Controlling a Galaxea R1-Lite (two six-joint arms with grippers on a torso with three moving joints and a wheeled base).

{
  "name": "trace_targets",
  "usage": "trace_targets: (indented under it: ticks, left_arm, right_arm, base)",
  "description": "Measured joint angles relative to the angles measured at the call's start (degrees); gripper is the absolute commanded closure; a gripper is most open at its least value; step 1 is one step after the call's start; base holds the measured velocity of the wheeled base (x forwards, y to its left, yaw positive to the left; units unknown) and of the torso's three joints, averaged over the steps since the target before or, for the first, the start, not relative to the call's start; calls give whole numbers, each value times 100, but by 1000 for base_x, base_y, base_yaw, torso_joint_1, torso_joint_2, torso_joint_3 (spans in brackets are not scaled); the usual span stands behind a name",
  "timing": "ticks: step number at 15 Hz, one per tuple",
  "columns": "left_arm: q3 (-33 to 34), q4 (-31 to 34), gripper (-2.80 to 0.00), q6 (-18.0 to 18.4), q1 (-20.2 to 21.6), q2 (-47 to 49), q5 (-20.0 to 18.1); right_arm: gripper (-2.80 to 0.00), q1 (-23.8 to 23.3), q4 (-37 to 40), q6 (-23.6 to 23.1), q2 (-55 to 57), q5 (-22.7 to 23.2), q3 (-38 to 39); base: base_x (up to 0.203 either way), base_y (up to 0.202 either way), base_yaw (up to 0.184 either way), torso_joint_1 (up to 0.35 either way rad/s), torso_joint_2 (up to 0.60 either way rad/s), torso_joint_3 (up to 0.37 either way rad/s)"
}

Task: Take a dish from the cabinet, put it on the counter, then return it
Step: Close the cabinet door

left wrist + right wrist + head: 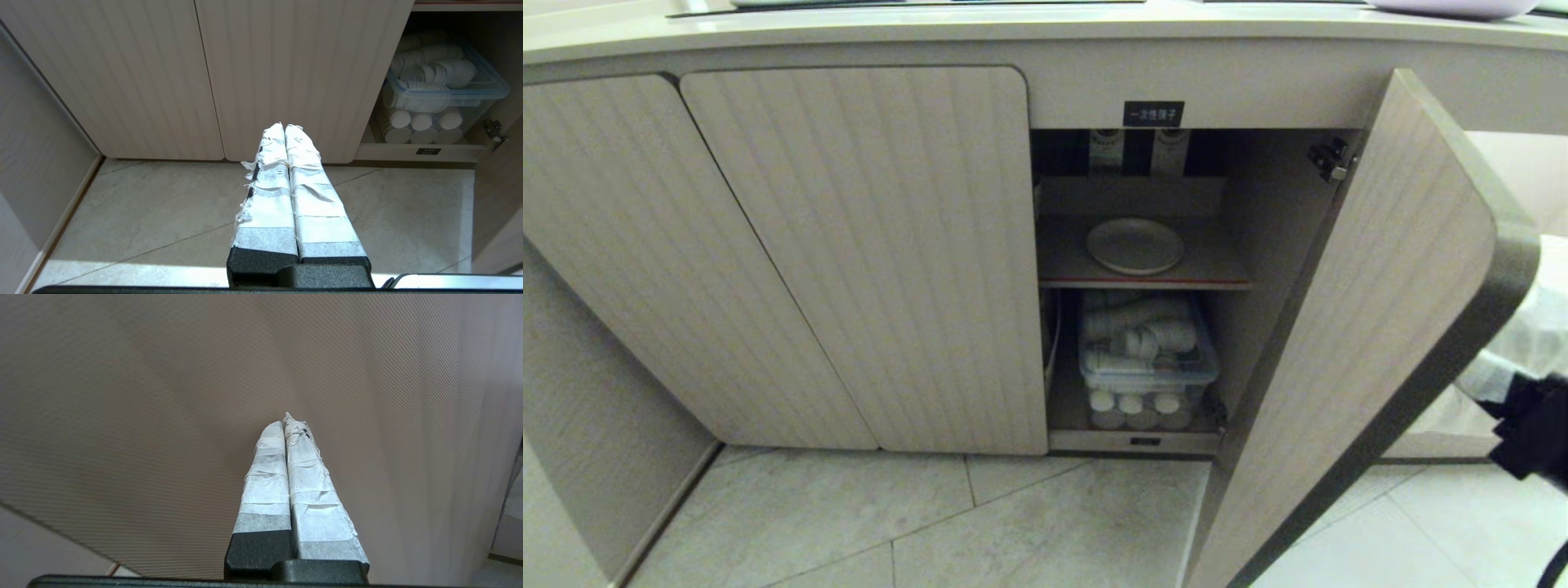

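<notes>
Inside the open cabinet, on the upper inner shelf near 12 o'clock of the head view, lies the dish, flat and alone, already put back. Below it sits a clear tub of white cups. The open door stands swung outward at about 3 o'clock, between the shelf and the right gripper, whose jaws are clenched on nothing and face a plain surface close in front. The left gripper hangs low at 6 o'clock over the floor tiles, jaws also clenched and empty.

Risks, as a judgement: with the door standing in its path, the right arm could strike the door too hard while pushing it shut.
</notes>
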Motion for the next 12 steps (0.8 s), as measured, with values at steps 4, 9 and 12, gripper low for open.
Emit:
trace_targets:
  ticks: [4, 9, 12]
  left_arm:
    - [0, 0, 0, 1, 0, 0, 0]
    - [0, 0, 0, 1, 0, 0, 0]
    - [0, 0, 0, 0, 0, 0, 0]
  right_arm:
    - [0, 0, -198, -3, 477, 0, -287]
    - [0, 0, -497, -11, 1124, -2, -608]
    - [0, 0, -697, -21, 1498, -2, -761]
  base:
    - [0, 0, 0, 0, 0, 0]
    - [0, 0, 0, 0, 0, 0]
    - [0, 0, 0, 0, 0, 0]
